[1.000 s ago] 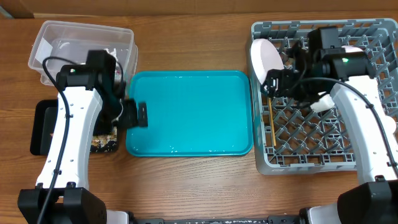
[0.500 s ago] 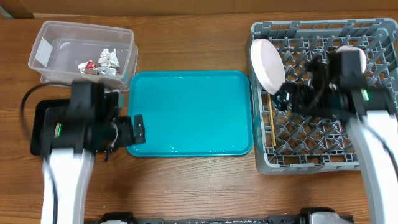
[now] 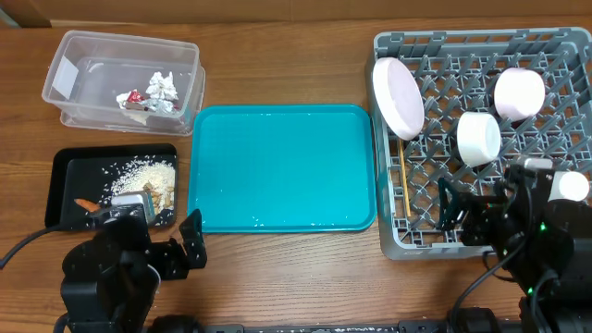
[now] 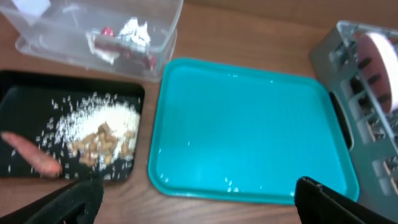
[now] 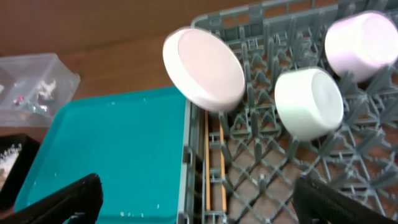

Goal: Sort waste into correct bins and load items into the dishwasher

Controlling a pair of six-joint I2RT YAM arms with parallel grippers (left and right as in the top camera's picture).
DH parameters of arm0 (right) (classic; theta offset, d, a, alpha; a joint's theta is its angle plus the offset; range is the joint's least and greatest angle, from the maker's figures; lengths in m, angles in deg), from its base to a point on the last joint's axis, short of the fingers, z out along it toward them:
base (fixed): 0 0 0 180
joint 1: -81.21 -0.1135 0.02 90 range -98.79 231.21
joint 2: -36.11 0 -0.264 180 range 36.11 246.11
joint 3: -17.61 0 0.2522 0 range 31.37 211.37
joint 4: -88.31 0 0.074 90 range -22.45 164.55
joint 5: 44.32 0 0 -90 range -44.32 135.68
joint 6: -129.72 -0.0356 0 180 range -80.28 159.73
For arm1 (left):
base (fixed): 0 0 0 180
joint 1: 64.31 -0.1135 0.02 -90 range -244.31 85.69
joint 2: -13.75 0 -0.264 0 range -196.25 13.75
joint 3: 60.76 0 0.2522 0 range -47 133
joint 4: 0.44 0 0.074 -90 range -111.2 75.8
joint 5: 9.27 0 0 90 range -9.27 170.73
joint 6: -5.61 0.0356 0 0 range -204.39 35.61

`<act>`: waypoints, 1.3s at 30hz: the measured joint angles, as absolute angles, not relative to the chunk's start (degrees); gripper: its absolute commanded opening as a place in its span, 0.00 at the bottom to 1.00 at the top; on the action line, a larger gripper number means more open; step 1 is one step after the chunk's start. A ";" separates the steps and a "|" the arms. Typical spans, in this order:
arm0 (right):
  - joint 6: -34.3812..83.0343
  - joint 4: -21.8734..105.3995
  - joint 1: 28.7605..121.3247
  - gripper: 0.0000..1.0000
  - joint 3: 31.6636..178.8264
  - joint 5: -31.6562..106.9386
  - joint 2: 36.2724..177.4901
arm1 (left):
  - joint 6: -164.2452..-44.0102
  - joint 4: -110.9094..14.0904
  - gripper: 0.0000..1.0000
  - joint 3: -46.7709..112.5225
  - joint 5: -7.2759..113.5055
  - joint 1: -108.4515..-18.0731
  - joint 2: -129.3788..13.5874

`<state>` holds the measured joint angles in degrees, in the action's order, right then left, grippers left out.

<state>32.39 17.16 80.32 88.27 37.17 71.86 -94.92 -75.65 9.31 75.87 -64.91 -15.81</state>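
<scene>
At the surface's (image 3: 277,277) near edge, left gripper (image 3: 188,242) and right gripper (image 3: 455,211) hang released, empty; with foil (image 3: 164,88) in the clear tub (image 3: 65,74), scraps (image 3: 148,176) on the black tray (image 3: 65,166) and plate (image 3: 398,97) in the dish rack (image 3: 555,55), only parking seems needed.

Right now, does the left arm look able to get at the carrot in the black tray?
Probably yes. The left gripper is open and empty near the black tray, and the carrot lies uncovered at its left end, beside the rice.
</scene>
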 measured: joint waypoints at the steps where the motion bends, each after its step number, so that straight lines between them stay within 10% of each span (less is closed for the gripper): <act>1: 32.41 16.35 80.32 1.00 88.21 37.19 71.83 | -94.94 -76.42 1.00 9.25 75.93 -64.91 -15.81; 27: 32.44 14.28 80.32 1.00 87.62 37.61 71.00 | -94.94 -81.99 1.00 8.75 76.24 -64.91 -15.81; 39: 33.57 43.70 80.32 1.00 62.57 38.24 48.88 | -94.94 -81.99 1.00 8.55 76.26 -64.91 -15.81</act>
